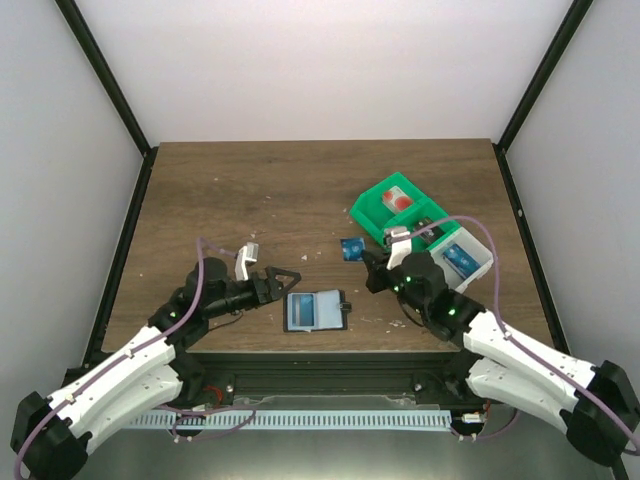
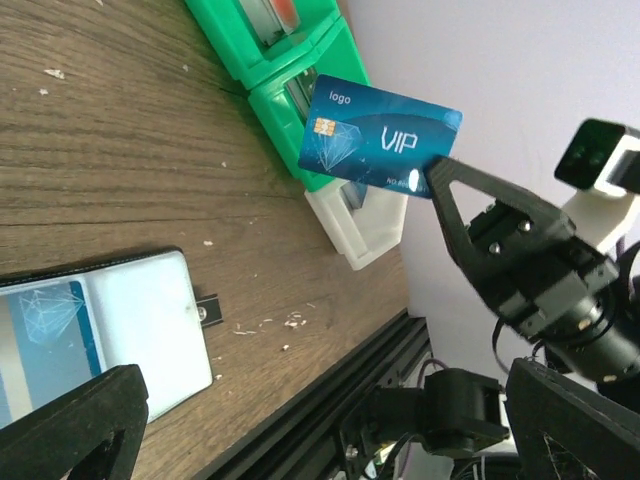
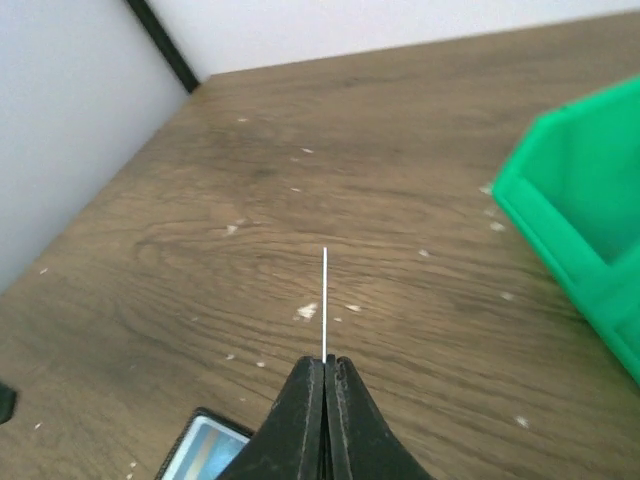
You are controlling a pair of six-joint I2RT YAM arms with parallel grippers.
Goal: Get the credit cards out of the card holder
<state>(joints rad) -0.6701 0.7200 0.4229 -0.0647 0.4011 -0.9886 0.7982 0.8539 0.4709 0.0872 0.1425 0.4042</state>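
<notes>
Right gripper (image 1: 363, 258) is pinched tight on a dark blue card (image 2: 380, 140), held clear of the table at about one o'clock from the card holder (image 1: 315, 310). I'd guess it's bound for the white bin beside the green tray (image 1: 372, 213) out at two o'clock. Left gripper (image 1: 288, 281) hangs at the holder's nine o'clock, jaws wide apart, gripping nothing, probably placed to steady it. The holder lies open with a second card (image 2: 45, 335) showing in its slot. Whether more hide beneath, I can't tell, but the tray's contents are mostly visible.
</notes>
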